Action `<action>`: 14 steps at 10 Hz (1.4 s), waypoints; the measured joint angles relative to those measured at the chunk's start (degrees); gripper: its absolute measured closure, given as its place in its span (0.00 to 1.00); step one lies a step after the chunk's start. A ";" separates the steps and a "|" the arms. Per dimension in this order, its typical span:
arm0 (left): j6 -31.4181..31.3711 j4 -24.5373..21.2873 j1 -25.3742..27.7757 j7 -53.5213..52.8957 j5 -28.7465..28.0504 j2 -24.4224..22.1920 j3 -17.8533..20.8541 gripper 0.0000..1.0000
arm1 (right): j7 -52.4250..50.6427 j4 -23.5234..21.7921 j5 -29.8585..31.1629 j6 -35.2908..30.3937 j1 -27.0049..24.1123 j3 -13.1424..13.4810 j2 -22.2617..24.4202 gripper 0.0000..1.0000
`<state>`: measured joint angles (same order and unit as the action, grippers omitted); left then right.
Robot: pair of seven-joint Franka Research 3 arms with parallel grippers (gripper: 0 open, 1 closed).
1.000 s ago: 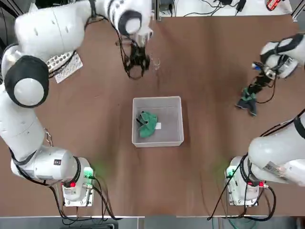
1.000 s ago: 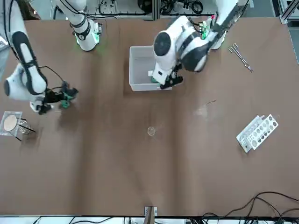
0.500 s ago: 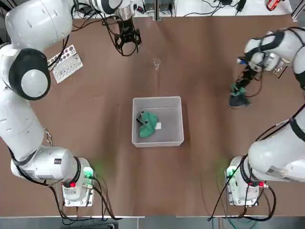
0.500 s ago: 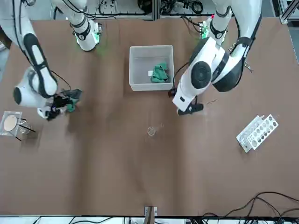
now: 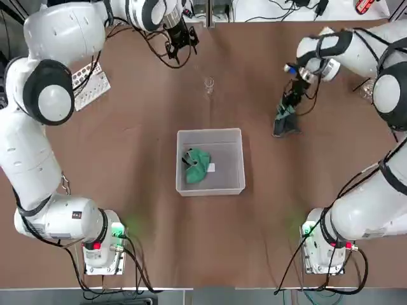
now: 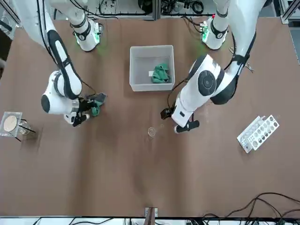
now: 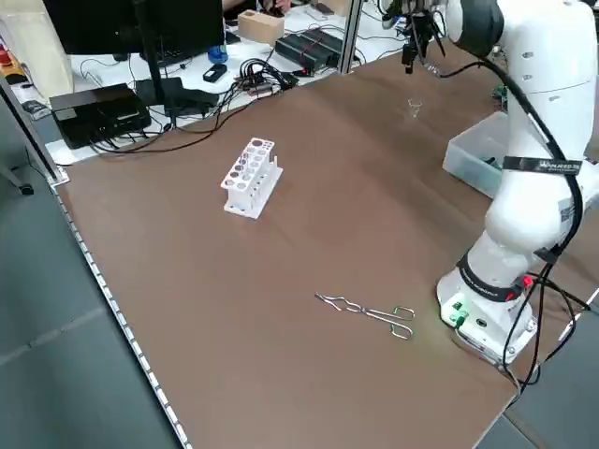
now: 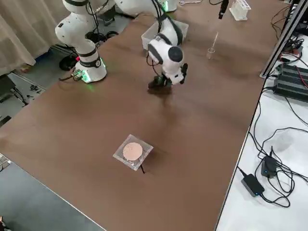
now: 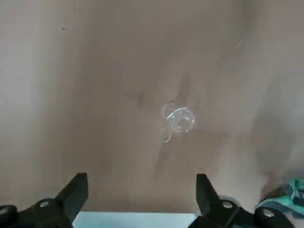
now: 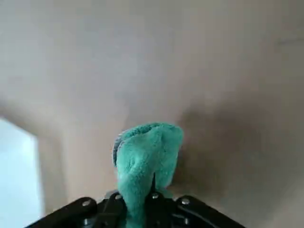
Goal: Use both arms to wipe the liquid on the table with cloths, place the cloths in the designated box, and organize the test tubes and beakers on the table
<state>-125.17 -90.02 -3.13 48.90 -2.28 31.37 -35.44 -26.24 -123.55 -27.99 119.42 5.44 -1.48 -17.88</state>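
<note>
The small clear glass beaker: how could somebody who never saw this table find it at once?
Start from the square white translucent plastic box mid-table. Beyond its far wall, away from the arm bases, the small clear glass beaker stands alone on bare brown tabletop. It is the only tiny transparent thing there.

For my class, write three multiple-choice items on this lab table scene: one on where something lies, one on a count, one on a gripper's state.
1. Where is the loose cloth?
A in the box
B on the test-tube rack
C under the beaker

2. How many green cloths show?
A one
B two
C four

3. The right gripper is
A open and empty
B shut on a cloth
C holding the beaker

Key: 1 A, it lies inside the bin's walls. 2 B, one is binned, the held cloth is the other. 3 B, the wrist view shows green fabric pinched.
</note>
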 joint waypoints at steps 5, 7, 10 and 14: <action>-12.32 -4.52 -0.69 2.32 0.00 4.70 0.08 0.01 | 30.03 0.23 -0.12 -2.29 22.09 -0.60 14.64 0.89; -15.00 -4.51 -0.65 2.45 0.00 6.30 0.20 0.03 | 39.46 -0.56 -0.19 2.08 28.16 -0.62 14.23 0.89; -15.95 -4.32 -0.66 2.45 0.00 7.43 0.25 0.18 | 55.21 -1.05 -0.22 12.83 39.55 -0.67 11.62 0.89; -15.99 -4.05 -0.74 2.46 0.01 7.53 0.21 0.62 | 64.73 -1.34 -0.22 24.08 47.28 -0.65 3.52 0.62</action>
<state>-141.16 -94.07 -3.88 51.37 -2.27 38.90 -35.23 38.49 -124.89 -28.22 143.50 52.72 -2.13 -14.36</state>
